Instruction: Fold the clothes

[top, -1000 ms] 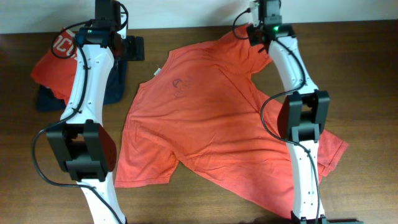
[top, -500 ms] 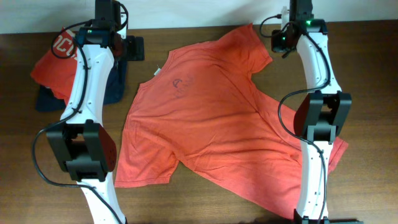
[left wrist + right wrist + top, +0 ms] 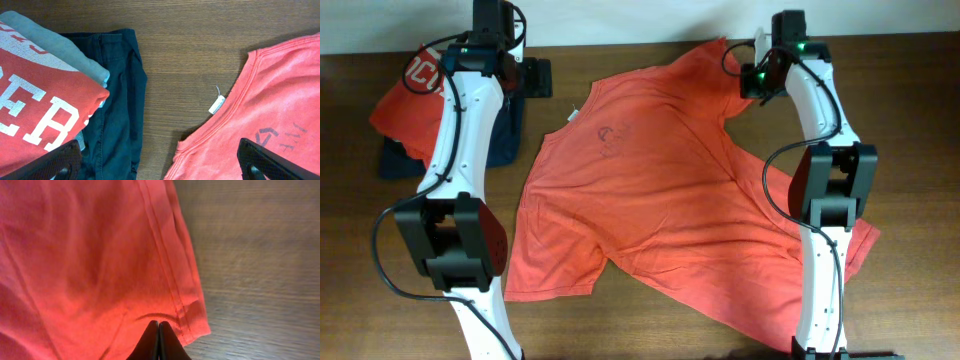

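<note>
Far left: folded coral-red garment with white block lettering (image 3: 398,108) sits on a dark navy folded garment (image 3: 117,110). The left wrist cam reads only "ER" plus part of an "E"; the rest is cut off.

Left gripper (image 3: 160,162) hangs w/ fingers wide apart, nothing between them, over the brown wooden table (image 3: 900,120) btwn the navy piece and the collar.

Centre: large coral-red short-sleeved cotton T-shirt (image 3: 660,200) lies spread flat. Its long axis runs diagonally, w/ the collar pointing upper left and the hem lower right. One sleeve (image 3: 715,70) points to the far edge, the other to the near-left.

Small white tag (image 3: 216,105) sticks out at the neckline, too small to read. Faint dark print (image 3: 272,135) is below it, not legible.

Right gripper (image 3: 158,339): fingers pressed together, pinching the far sleeve's hem corner.
</note>
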### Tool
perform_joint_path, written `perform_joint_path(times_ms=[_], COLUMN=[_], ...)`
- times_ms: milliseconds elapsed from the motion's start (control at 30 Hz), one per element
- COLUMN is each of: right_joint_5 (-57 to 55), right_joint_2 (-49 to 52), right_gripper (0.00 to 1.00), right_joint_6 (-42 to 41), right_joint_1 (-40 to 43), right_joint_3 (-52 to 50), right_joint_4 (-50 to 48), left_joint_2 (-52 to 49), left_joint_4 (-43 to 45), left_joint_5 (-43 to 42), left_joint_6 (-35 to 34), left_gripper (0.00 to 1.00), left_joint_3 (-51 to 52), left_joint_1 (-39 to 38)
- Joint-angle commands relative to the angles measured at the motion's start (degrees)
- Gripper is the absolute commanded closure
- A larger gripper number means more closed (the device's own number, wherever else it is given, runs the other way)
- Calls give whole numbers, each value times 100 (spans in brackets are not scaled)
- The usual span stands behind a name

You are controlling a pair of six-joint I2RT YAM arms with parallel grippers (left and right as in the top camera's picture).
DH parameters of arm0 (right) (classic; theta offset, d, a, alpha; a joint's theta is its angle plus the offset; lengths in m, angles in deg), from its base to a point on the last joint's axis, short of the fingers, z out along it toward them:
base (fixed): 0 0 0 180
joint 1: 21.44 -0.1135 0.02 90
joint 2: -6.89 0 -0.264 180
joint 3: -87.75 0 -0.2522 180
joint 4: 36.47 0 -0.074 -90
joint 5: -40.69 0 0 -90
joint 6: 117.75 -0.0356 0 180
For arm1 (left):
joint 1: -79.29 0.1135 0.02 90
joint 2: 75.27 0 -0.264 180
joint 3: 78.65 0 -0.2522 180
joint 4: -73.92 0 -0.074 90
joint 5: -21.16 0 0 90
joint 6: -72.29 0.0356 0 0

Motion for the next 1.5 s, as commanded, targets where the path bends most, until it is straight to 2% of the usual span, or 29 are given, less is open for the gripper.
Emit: perform_joint_path(times_ms=[0,300,500,767,800,867,933,1033,1067,1100,1167,1300,1467], right_joint_5=[7,-1329,-1397,-1384,-1373,-1375,-1377,-1375,-1375,-1373,-1377,-1353,-614], right_joint_2=[-50,-50,-55,-90,-98,-136,-155,-164,-164,-164,-166,-651,-1189], right_gripper=[96,96,95,95,95,87,85,84,80,69,67,66,67], right_joint_6=[-37,109,551,551,546,546,544,538,520,520,479,105,-164], right_joint_1=[-24,9,7,7,7,7,9,57,74,118,201,483,787], right_joint_3=[-557,-1054,-1025,11,245,839,1403,2763,3101,3591,4271,4232,4197], right_joint_4=[-365,-1189,-1797,-1757,-1602,-1005,-339,1504,1982,2675,3569,4356,4437], left_joint_2=[116,116,116,116,116,116,116,116,116,116,116,116,116], left_joint_4=[-4,-4,-4,-4,-4,-4,-4,-4,-4,-4,-4,-4,-4], left_joint_5=[-46,-46,-46,-46,-46,-46,-46,-46,-46,-46,-46,-46,-46], left_joint_6=[-17,-17,-17,-17,-17,-17,-17,-17,-17,-17,-17,-17,-17], left_gripper=[1,1,1,1,1,1,1,1,1,1,1,1,1], left_joint_3=[-70,-70,-70,-70,-70,-70,-70,-70,-70,-70,-70,-70,-70], left_joint_1=[4,4,4,4,4,4,4,4,4,4,4,4,4])
